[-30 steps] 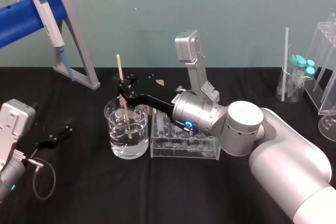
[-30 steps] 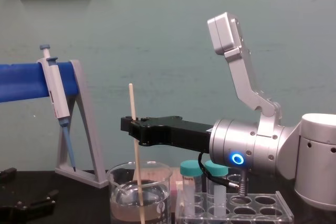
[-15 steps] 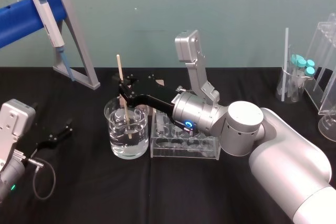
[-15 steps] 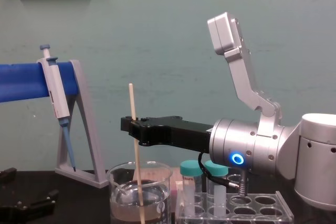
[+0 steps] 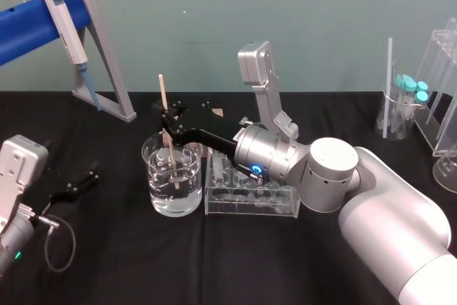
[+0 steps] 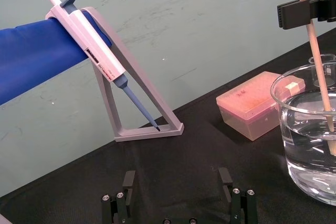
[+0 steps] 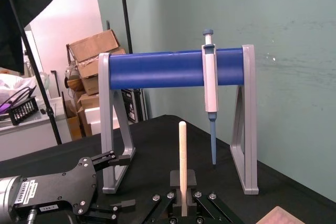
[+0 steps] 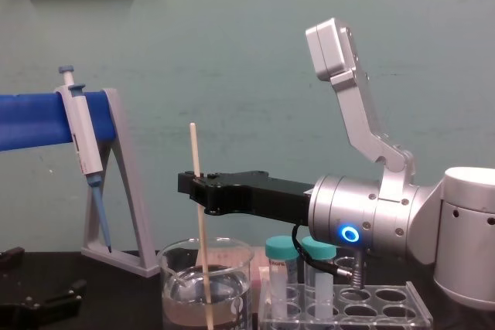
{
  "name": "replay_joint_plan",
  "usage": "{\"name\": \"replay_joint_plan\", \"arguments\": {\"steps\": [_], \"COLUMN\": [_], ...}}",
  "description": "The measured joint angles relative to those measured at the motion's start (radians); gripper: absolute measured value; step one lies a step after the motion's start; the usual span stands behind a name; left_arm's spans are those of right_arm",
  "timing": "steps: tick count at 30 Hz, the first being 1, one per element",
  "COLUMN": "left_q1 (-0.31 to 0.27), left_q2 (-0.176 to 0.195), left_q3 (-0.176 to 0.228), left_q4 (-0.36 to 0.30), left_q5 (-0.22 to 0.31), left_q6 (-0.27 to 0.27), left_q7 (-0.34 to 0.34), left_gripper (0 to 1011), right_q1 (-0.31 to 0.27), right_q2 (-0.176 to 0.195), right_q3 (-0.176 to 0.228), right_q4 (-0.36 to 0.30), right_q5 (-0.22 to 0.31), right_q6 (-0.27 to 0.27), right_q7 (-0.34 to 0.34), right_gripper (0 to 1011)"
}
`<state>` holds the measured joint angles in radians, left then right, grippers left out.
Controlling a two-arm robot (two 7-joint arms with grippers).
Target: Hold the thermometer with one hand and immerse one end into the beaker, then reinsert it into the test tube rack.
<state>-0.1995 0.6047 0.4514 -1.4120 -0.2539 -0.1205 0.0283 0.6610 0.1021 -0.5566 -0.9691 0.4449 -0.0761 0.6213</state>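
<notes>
- One second brings no visible change: we find the thermometer [image 5: 163, 94] unmoved, its lower end under the water in the beaker [image 5: 158, 176].
- We judge the dip done; the return to the test tube rack [image 5: 250, 203], at the beaker's 3 o'clock, remains.
- Right gripper [image 5: 168, 125] reaches in level from 3 o'clock, pinching the thermometer mid-length, near upright.
- Left gripper [image 5: 75, 185] rests spread at the beaker's 9 o'clock, well apart.

**Nothing legible**

No text, number or brand can be read. A white label [image 7: 25, 196] on the left gripper [image 7: 122, 181] bears print too fine to make out. The same goes for the dark strip on the pipette [image 6: 89, 45], the white markings on the beaker [image 6: 294, 129], and a pinkish tube label [image 8: 271, 274].
</notes>
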Motion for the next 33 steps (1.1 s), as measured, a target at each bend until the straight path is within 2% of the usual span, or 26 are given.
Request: {"name": "replay_joint_plan", "arguments": {"steps": [33], "left_q1": [0.0], "left_q2": [0.0], "left_q3": [0.0], "left_q4": [0.0], "left_q5": [0.0], "left_q6": [0.0], "left_q7": [0.0], "left_gripper": [1004], "right_q1": [0.0], "right_q2": [0.0], "right_q3": [0.0], "right_q4": [0.0], "right_q5": [0.0], "right_q6": [0.0], "right_q7": [0.0], "right_gripper": [48]}}
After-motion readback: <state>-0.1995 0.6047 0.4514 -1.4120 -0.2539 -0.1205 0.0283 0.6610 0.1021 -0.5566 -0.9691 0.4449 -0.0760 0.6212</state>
